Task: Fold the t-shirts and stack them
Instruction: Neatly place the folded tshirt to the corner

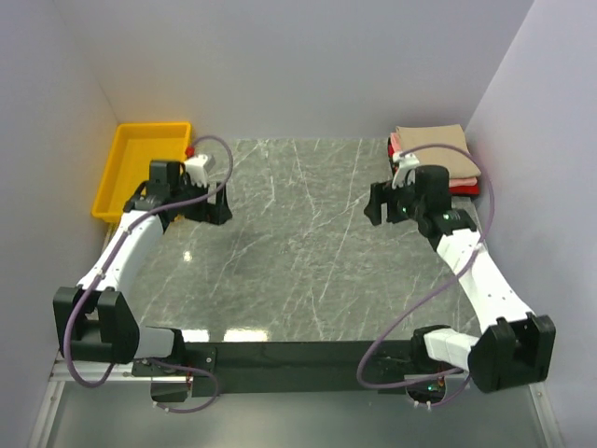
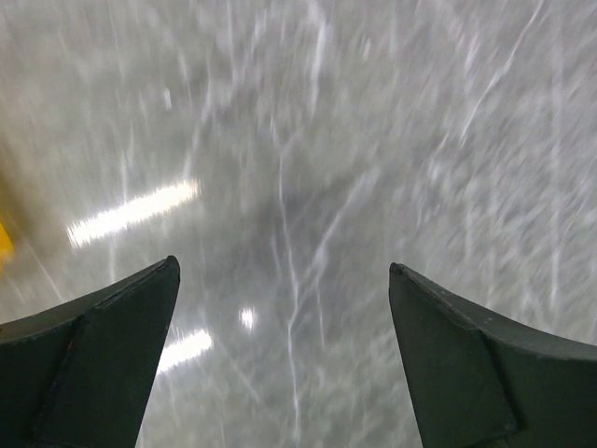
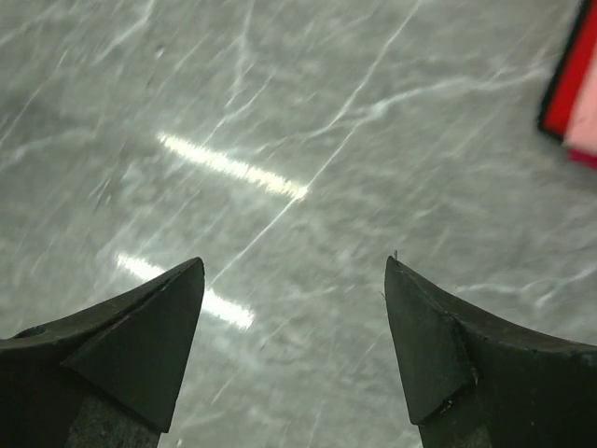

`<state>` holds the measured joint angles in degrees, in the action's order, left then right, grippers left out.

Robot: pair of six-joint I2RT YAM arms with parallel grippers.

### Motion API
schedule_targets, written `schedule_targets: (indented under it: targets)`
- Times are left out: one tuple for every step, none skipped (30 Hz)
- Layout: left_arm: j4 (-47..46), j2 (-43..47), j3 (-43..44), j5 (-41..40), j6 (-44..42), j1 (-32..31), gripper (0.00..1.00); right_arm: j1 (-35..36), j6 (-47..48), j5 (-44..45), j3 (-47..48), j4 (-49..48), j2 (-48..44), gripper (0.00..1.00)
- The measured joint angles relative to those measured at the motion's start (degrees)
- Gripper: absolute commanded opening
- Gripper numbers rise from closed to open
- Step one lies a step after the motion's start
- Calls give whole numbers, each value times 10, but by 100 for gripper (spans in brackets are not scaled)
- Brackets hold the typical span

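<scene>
Three folded t-shirts lie stacked at the table's far right corner: a tan one [image 1: 434, 140] on top, a salmon pink one [image 1: 395, 143] under it, a red one [image 1: 466, 189] at the bottom. An edge of the red shirt [image 3: 571, 89] and pink shirt [image 3: 586, 117] shows at the right of the right wrist view. My right gripper [image 1: 379, 203] is open and empty, just left of the stack, above bare table. My left gripper [image 1: 220, 203] is open and empty over the table's far left, beside the bin.
A yellow plastic bin [image 1: 140, 168] stands on the table's far left corner, with a small red thing [image 1: 189, 150] at its right edge. The grey marble table [image 1: 298, 243] lies between the arms. White walls close in on three sides.
</scene>
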<state>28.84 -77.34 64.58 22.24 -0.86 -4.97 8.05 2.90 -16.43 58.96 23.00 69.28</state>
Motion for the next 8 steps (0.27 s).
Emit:
schedule_targets:
  targets:
    - [5,9,-23,-5,-4,1,100,7,0,-6,-19,1,-17,85]
    - [11,19,-45,-10,-8,1,99,9,0,-9,-35,2,-30,85]
    - [13,31,-67,-15,-13,1,100,10,0,-11,-49,1,-39,86]
    - [16,40,-83,-19,-16,1,99,10,1,-10,-61,2,-47,86]
    - [21,53,-101,-23,-18,1,99,10,2,-10,-71,2,-54,86]
    - [25,64,-113,-27,-21,1,100,10,2,-10,-81,2,-61,86]
    - [27,76,-123,-30,-22,1,99,10,4,-9,-89,2,-68,87]
    - [29,86,-128,-33,-25,1,99,10,5,-9,-95,4,-75,87]
